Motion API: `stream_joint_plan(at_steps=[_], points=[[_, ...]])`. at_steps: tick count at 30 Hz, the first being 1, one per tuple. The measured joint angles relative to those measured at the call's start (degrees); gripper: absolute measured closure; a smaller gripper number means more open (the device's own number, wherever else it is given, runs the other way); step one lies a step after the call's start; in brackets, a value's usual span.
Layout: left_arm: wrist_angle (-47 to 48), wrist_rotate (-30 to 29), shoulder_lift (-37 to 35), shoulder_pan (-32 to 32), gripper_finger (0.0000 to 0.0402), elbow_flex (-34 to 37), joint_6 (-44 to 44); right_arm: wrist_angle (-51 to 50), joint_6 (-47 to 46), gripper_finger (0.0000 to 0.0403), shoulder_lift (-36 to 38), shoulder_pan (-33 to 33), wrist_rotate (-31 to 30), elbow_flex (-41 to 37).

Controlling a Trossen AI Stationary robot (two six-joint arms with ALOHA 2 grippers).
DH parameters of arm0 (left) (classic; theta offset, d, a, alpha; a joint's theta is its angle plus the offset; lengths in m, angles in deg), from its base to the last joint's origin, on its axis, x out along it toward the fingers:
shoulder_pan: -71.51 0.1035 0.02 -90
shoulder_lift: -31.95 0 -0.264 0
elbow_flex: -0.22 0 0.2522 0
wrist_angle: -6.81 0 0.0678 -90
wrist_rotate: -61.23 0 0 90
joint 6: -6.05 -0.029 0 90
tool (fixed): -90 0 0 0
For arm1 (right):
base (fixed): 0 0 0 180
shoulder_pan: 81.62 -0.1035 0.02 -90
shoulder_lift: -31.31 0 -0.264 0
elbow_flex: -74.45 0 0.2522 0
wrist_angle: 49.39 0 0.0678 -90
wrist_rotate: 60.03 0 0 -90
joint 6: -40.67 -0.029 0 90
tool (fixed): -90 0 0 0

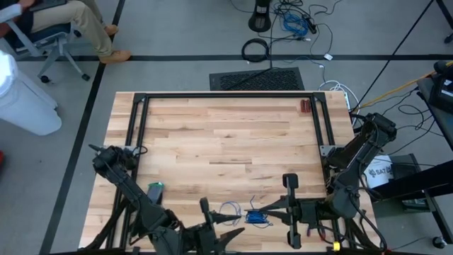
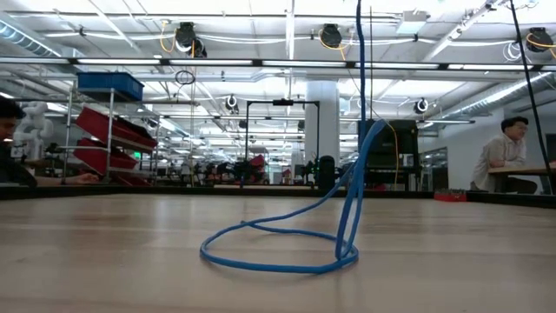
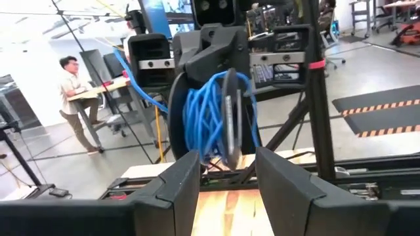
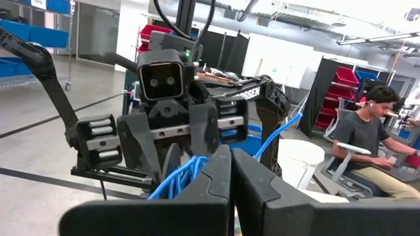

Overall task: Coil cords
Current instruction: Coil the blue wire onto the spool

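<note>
The thin blue cord [image 1: 256, 216], at 6 o'clock on the tabletop [image 1: 226, 134], looks light and floppy. Right hand [image 1: 267, 210] is clenched on its bundle; left hand [image 1: 228, 238] released. Better to grasp the bundle.

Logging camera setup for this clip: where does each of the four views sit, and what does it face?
High: overhead, straight down on table, both arms, blue cord.
Low: table height, facing the room; cord loop rising up; no arm visible.
Left wrist: past open left gripper at the right gripper holding a spool wound with cord.
Right wrist: past shut right gripper toward the left arm.
Shared: all four show the cord.
</note>
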Motion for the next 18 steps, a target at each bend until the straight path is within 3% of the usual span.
stream_joint_plan(at_steps=[13,18], points=[[0.17,6.08,0.02,3.84,0.0250,0.00,4.45,0.07,-0.44,0.0403,0.00,0.04,1.03,0.00],[-0.11,6.66,0.02,3.71,0.0315,0.00,4.43,0.07,-0.44,0.0403,0.00,0.04,1.14,0.00]])
